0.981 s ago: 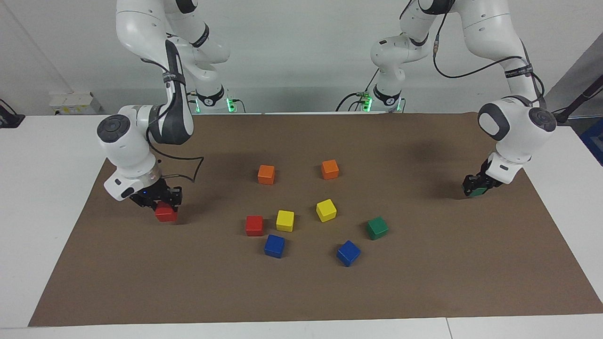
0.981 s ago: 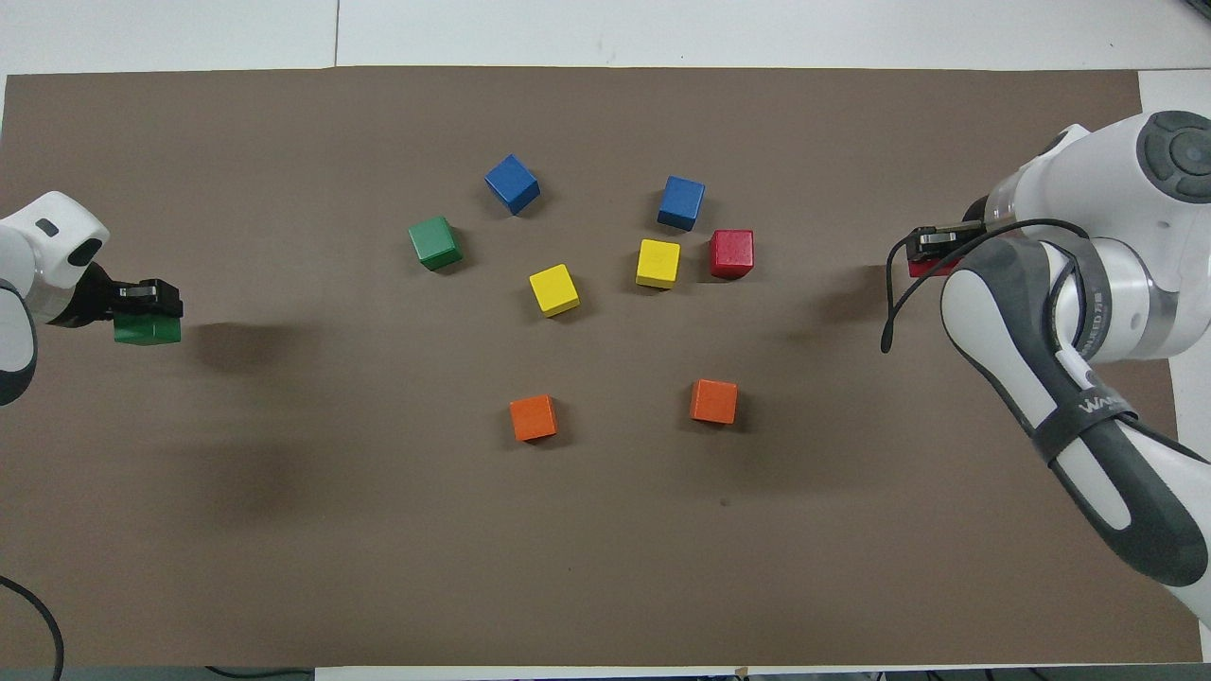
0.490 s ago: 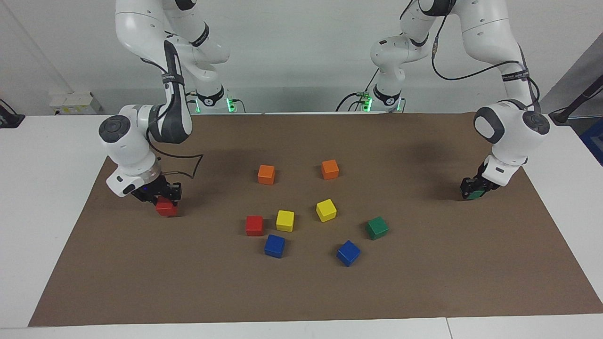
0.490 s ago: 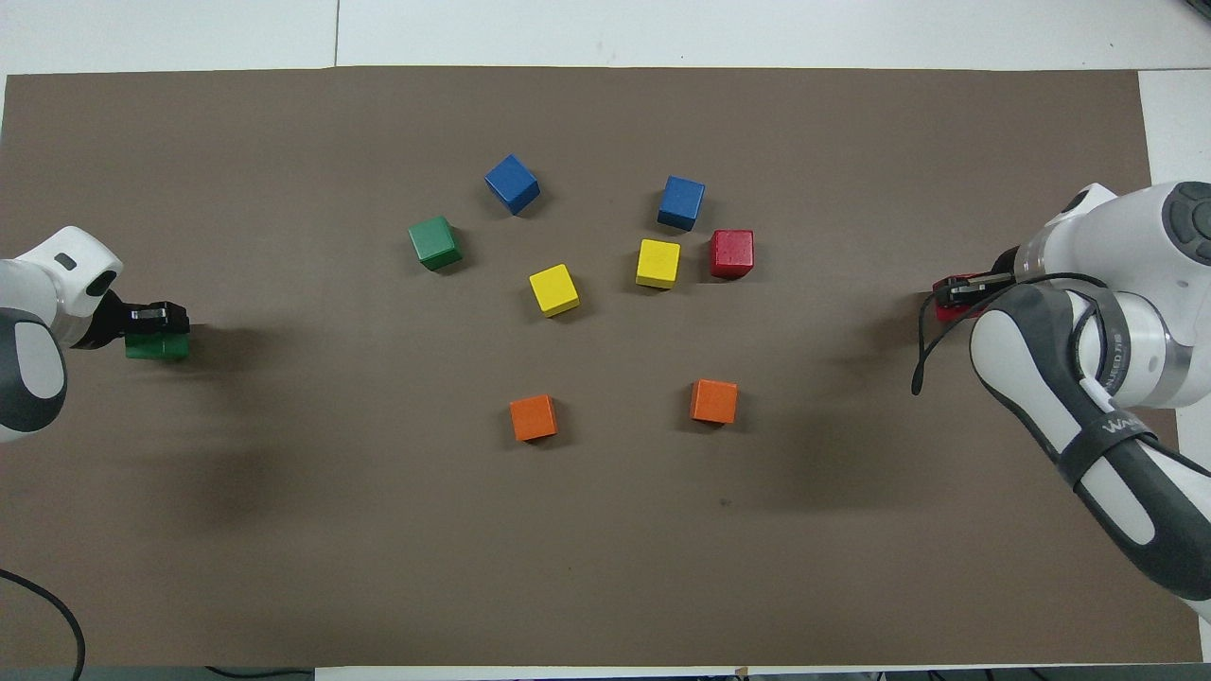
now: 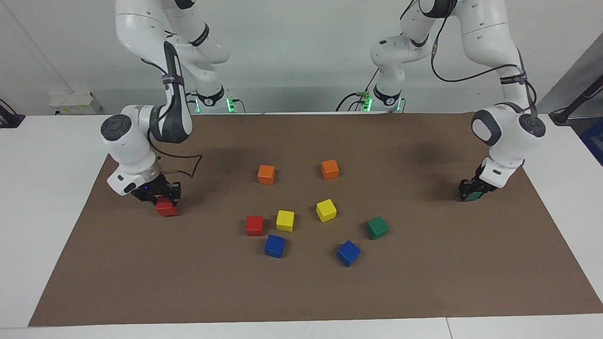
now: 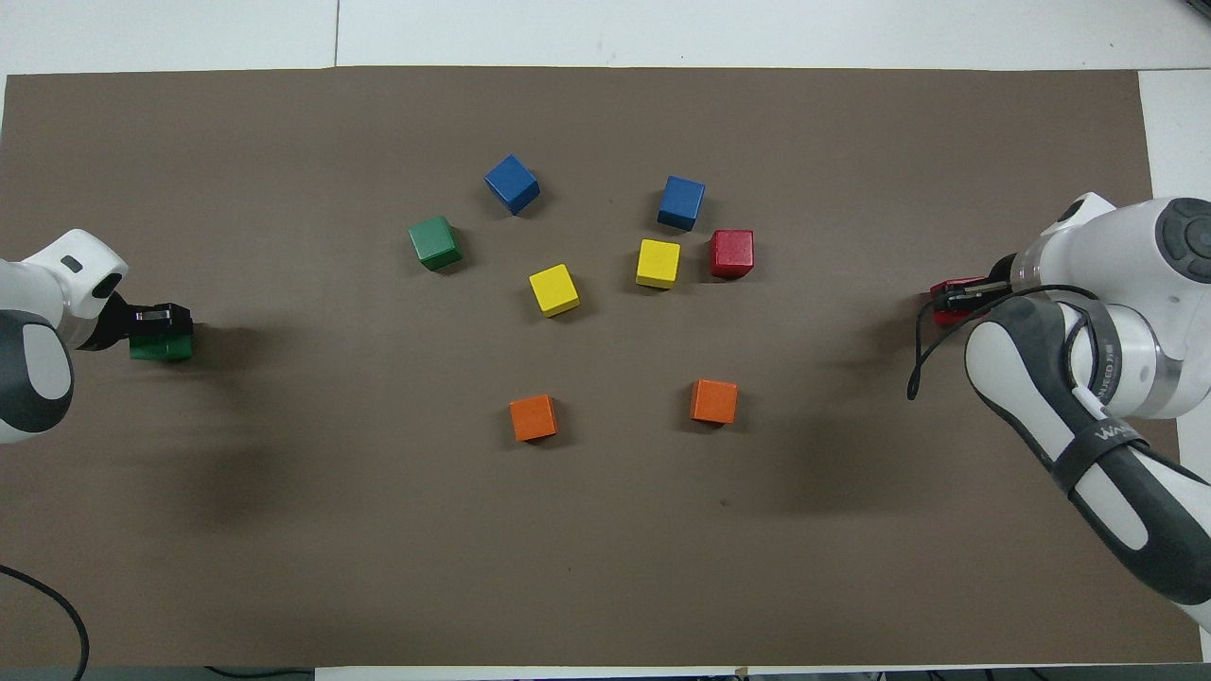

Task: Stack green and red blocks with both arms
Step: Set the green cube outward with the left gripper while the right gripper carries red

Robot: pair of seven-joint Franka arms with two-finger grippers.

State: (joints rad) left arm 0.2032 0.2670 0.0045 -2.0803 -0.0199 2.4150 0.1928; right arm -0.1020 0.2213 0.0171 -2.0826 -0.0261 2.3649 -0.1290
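Overhead view shows the flat brown mat [image 6: 284,567] covering most of the white table [image 6: 757,28], its surface dull and papery, with two glossy white jointed arms entering at the mat's 9 and 3 o'clock edges. Facing view alone shows their full height. Eight loose matte cubes cluster about mid-mat: around the central yellow cube [image 6: 553,289], a green block [image 6: 435,242] lies at 10 o'clock, a red block [image 6: 732,253] at 2 o'clock past a second yellow cube [image 6: 658,263], two blue cubes [image 6: 512,183] at 12 to 1, two orange cubes [image 6: 534,417] at 5 to 6. The left gripper [image 5: 472,191] is clamped on a second green block [image 6: 161,347] low at the mat; the right gripper [image 5: 158,195] clasps a second red block [image 5: 166,207], largely hidden from overhead.
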